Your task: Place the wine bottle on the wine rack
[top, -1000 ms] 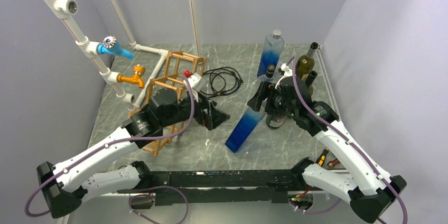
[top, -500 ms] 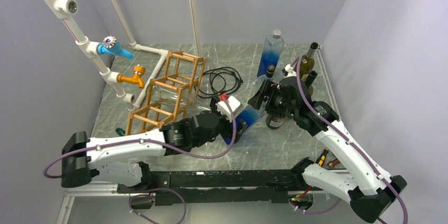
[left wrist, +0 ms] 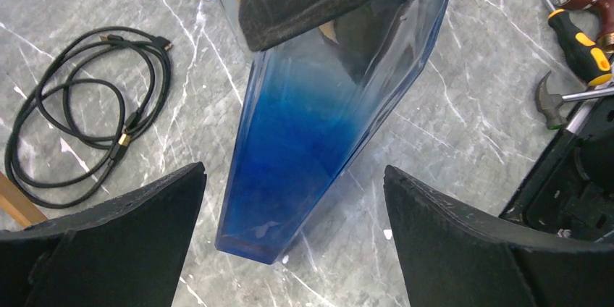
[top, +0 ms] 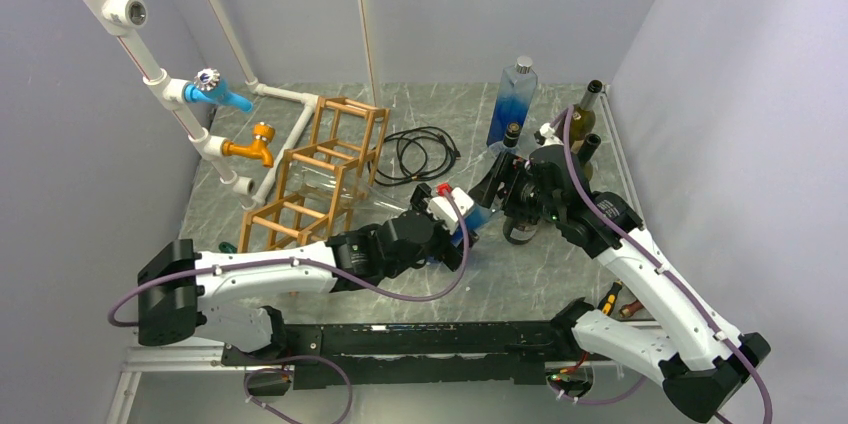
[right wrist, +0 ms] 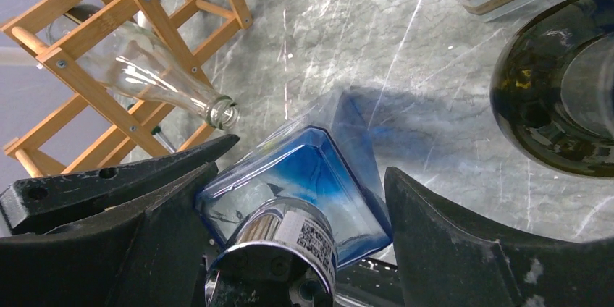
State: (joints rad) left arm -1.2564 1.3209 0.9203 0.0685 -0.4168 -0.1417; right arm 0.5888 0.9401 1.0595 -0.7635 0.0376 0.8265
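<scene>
A tall blue-tinted square glass bottle (left wrist: 304,133) leans tilted, its base off the table and its chrome cap (right wrist: 282,249) up. My right gripper (top: 505,189) is shut on the bottle's shoulder (right wrist: 304,173), fingers on both sides. My left gripper (left wrist: 293,177) is open, its jaws either side of the bottle's lower end without touching it; in the top view the left gripper (top: 468,234) hides most of the bottle (top: 476,216). The orange-brown wooden wine rack (top: 320,174) stands at the left, also in the right wrist view (right wrist: 108,32). A clear glass bottle (right wrist: 152,75) lies in it.
A second blue bottle (top: 513,104) stands at the back. Dark green bottles (top: 578,124) stand close to my right gripper; one shows in the right wrist view (right wrist: 557,97). A coiled black cable (top: 420,152) lies mid-table. Pipes with taps (top: 250,144) line the left. A screwdriver (left wrist: 579,46) and a hammer (left wrist: 550,101) lie near the front right.
My left arm has swung from in front of the rack to the right, and its open gripper now straddles the blue bottle's lower end. The right arm and bottle have barely moved.
</scene>
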